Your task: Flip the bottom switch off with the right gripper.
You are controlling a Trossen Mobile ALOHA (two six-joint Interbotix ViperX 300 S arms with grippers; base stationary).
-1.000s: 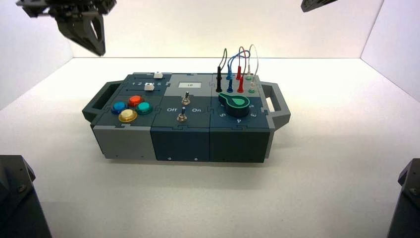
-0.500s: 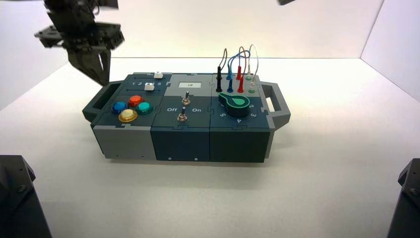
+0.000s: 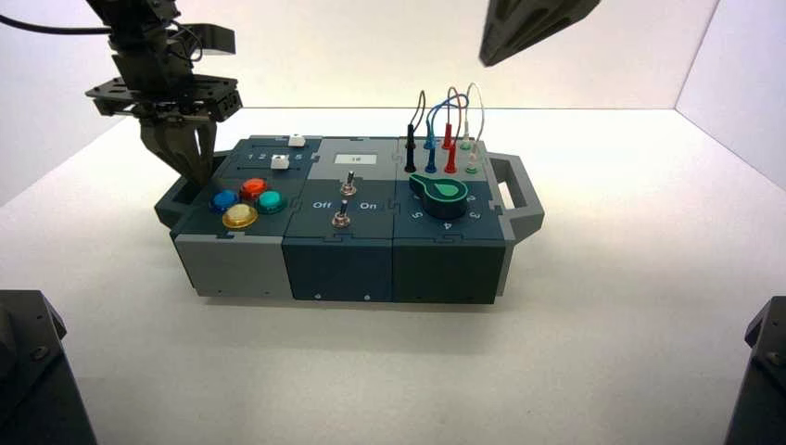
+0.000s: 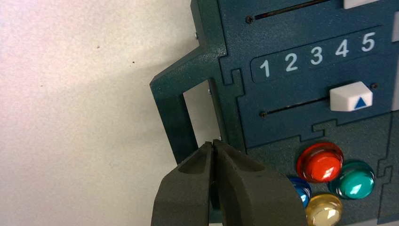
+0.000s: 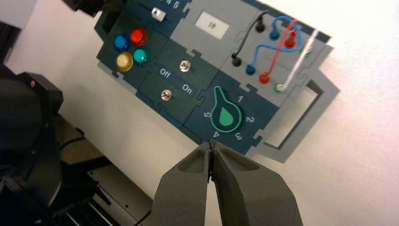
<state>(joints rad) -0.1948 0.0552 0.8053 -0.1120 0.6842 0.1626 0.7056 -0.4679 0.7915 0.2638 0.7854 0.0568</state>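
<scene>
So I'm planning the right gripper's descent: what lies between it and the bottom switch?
In the right wrist view, the shut right gripper hangs off the box's front edge; the dark panel lies between it and the bottom switch.

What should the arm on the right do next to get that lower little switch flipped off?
Probably bring the right gripper down and to the left toward the bottom switch. It hangs high above the box's front edge, near the green knob, nowhere near the switch, with its jaws shut. The left gripper sits by the box's left handle, clear of that path.
</scene>
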